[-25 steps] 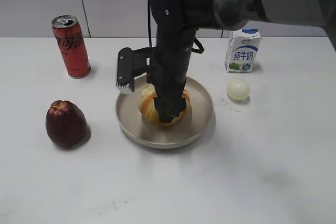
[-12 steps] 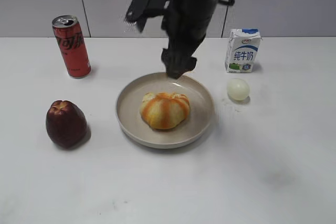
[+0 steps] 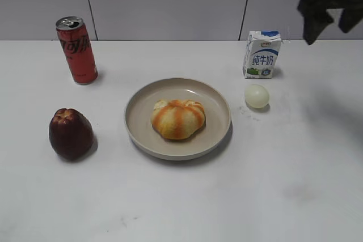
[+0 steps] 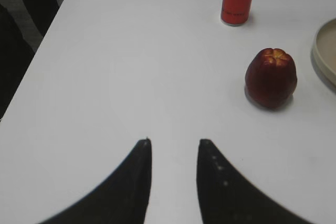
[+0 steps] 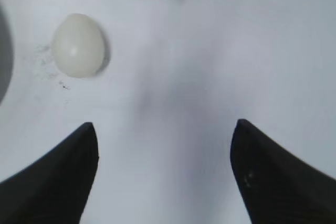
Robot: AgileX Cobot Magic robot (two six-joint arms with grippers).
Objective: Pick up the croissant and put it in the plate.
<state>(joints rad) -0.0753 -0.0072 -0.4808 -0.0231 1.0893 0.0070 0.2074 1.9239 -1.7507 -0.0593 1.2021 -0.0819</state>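
The croissant (image 3: 178, 119) sits in the middle of the plate (image 3: 138, 135), clear of the rim all round, so the task looks done by my reading. Going from the largest thing down: the white table (image 3: 181, 202); one plate at its centre; the right gripper (image 5: 164, 135), high at about 2 o'clock from the plate in the exterior view, its fingers spread wide over bare table and carrying nothing; the left gripper (image 4: 173, 142), out past the apple at 9 o'clock, its fingers parted by a narrow gap with nothing between them. Then one red can (image 3: 76, 50) at 10 o'clock, one milk carton (image 3: 262, 54) at 1 o'clock, one croissant, one apple (image 3: 70, 133) at 9 o'clock, and one egg (image 3: 257, 96) at 3 o'clock, just beside the rim. What could still go wrong, I judge, lies with the right arm: the egg is well beyond the left finger in the right wrist view, and a low sweep there could send it rolling off the table or tip the carton. The croissant itself is rounded and might roll if the plate were bumped, though the raised rim should keep it in.
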